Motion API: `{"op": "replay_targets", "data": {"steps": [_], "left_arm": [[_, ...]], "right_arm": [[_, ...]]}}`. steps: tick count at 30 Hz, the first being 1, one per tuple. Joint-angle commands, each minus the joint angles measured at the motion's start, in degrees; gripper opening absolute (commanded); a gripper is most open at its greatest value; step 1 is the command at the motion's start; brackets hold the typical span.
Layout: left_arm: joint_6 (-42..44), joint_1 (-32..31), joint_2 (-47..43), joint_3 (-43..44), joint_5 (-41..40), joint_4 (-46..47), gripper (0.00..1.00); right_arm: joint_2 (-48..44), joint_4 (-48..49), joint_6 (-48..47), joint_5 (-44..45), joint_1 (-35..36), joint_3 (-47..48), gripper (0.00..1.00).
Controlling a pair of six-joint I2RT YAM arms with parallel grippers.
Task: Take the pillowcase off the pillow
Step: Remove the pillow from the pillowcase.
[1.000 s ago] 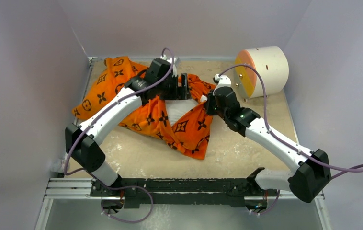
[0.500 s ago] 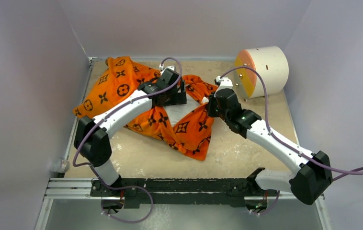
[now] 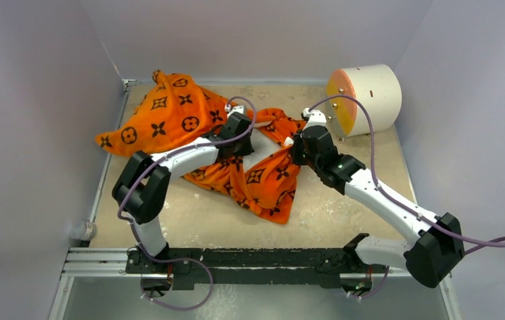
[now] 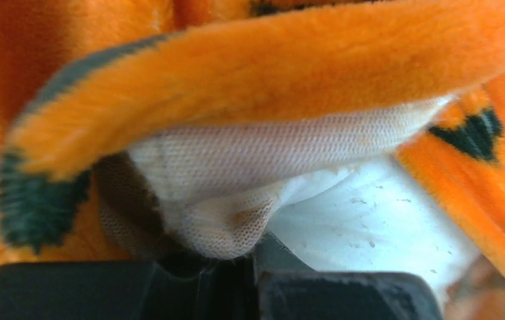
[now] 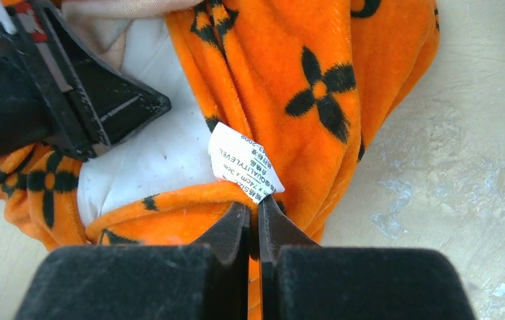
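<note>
The orange pillowcase (image 3: 170,120) with black motifs lies bunched from the back left to the table's middle. It still wraps most of the white pillow (image 3: 261,148), which shows only through the opening between my grippers. My left gripper (image 3: 250,139) is shut on a fold of the pillowcase's pale knit inner side (image 4: 226,227), with the pillow (image 4: 370,220) just to the right of it. My right gripper (image 5: 253,210) is shut on the orange hem (image 5: 170,223) right under a white size label (image 5: 244,170). The pillow (image 5: 150,160) lies bare beside the left gripper's fingers (image 5: 130,107).
A white cylinder with an orange face (image 3: 366,99) lies at the back right, close to the right arm's cable. Grey walls close in the table on three sides. A metal rail (image 3: 250,260) runs along the near edge. Bare tan tabletop (image 3: 343,220) shows at the front right.
My left gripper was open and has closed on the cloth at the opening, after coming down. The pillowcase's bulk has shifted only slightly. The right gripper held its grip.
</note>
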Motion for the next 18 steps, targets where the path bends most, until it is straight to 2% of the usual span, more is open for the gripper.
{"op": "replay_targets", "data": {"steps": [1, 4, 10, 13, 18], "left_arm": [[-2.6, 5.7, -1.5, -5.1, 9.6, 1.0, 0.0], [-2.6, 12.9, -8.2, -2.4, 12.7, -1.3, 0.0], [-0.2, 22.6, -15.9, 11.2, 8.9, -10.1, 0.0], [-2.1, 25.8, -19.1, 13.3, 8.4, -8.7, 0.0], [-2.6, 27.6, -23.2, 15.5, 2.0, -5.5, 0.0]], "right_arm": [[-3.8, -3.4, -1.7, 3.9, -0.7, -1.3, 0.0], [-4.9, -2.5, -0.9, 3.1, -0.7, -3.7, 0.0], [-3.1, -0.4, -0.1, 1.5, -0.7, -7.1, 0.0], [-1.2, 1.7, 0.4, 0.6, -0.7, -8.8, 0.0], [4.2, 3.8, 1.8, 0.6, -0.8, -11.1, 0.0]]}}
